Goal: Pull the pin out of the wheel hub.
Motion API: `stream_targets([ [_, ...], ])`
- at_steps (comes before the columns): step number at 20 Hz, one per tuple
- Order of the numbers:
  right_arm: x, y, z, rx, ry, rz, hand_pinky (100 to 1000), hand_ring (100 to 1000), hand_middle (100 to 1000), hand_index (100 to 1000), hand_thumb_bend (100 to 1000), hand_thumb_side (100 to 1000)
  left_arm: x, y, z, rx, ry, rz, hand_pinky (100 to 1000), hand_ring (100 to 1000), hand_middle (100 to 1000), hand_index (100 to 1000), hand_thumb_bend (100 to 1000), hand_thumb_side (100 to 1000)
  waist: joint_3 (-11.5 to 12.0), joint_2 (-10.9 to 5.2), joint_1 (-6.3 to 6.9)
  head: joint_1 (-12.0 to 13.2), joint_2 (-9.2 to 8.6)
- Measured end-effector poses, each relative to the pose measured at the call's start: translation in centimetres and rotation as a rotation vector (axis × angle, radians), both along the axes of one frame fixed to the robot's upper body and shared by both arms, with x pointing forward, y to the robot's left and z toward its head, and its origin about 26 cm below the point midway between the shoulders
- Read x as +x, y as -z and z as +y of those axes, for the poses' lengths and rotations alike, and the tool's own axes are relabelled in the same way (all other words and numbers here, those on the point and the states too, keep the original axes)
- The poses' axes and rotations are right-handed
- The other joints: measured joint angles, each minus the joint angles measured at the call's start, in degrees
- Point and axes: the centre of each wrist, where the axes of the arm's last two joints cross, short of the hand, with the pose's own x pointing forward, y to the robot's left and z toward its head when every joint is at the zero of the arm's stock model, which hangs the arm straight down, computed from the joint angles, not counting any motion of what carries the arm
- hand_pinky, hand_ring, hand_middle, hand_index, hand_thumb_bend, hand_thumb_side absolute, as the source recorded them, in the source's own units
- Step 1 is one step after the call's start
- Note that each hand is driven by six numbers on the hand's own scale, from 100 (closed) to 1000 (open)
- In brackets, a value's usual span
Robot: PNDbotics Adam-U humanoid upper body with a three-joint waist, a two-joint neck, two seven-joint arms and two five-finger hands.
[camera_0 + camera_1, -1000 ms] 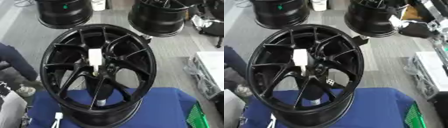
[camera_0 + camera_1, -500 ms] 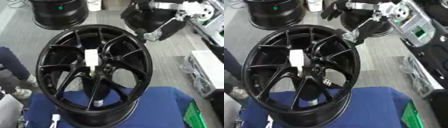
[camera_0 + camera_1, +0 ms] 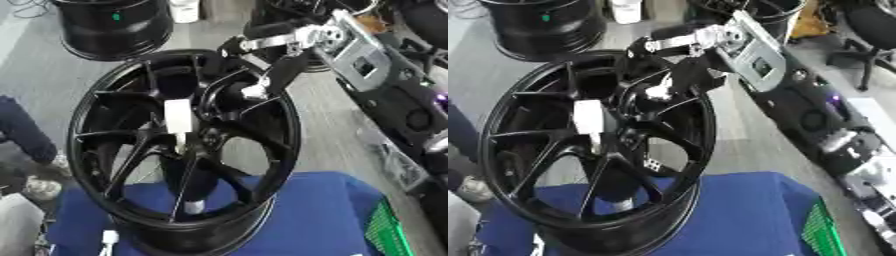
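Note:
A large black wheel hub (image 3: 122, 150) stands tilted on a blue-covered table (image 3: 306, 210). A white pin (image 3: 178, 116) with a flat rectangular head sticks out of its centre. My right arm (image 3: 302, 36), silver and black, comes in from the upper right. My right hand (image 3: 234, 94) is over the spokes just right of and above the pin, not touching it as far as I can see. The hand is black against the black spokes, so its shape is hard to make out. My left hand does not show in either view.
Other black wheels (image 3: 114, 25) stand on the grey floor behind. A green crate (image 3: 385, 235) sits at the table's right edge. A person's dark trouser leg (image 3: 22, 132) shows at the left. A small white object (image 3: 109, 237) lies by the hub's base.
My right arm has swung down from the upper right until the hand is over the hub beside the pin. The whole picture has shifted a little, so the camera moved. The pin stays in the hub.

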Motion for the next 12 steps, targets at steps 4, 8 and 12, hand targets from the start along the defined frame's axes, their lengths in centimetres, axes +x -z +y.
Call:
stream_targets([
  [4, 0.4, 0.7, 0.9, -0.019, 0.01, -0.014, 891, 860, 860, 939, 100, 562, 0.0, 0.1, -0.1, 0.0, 0.005, 0.002, 679, 606, 600, 681, 553, 628, 0.3, -0.01, 0.05, -0.5, 0.0],
  [8, 0.6, 1.0, 1.5, -0.033, 0.009, -0.028, 887, 858, 862, 952, 100, 638, 0.0, 0.1, -0.1, -0.001, 0.008, 0.003, 679, 606, 600, 681, 552, 629, 0.5, -0.05, 0.12, -0.8, 0.0],
  [12, 0.4, 1.0, 2.0, -0.047, 0.003, -0.044, 877, 850, 855, 962, 100, 663, 0.0, 0.1, -0.1, -0.001, 0.009, 0.004, 680, 606, 600, 682, 549, 630, 0.6, -0.12, 0.11, -1.0, 0.0],
])
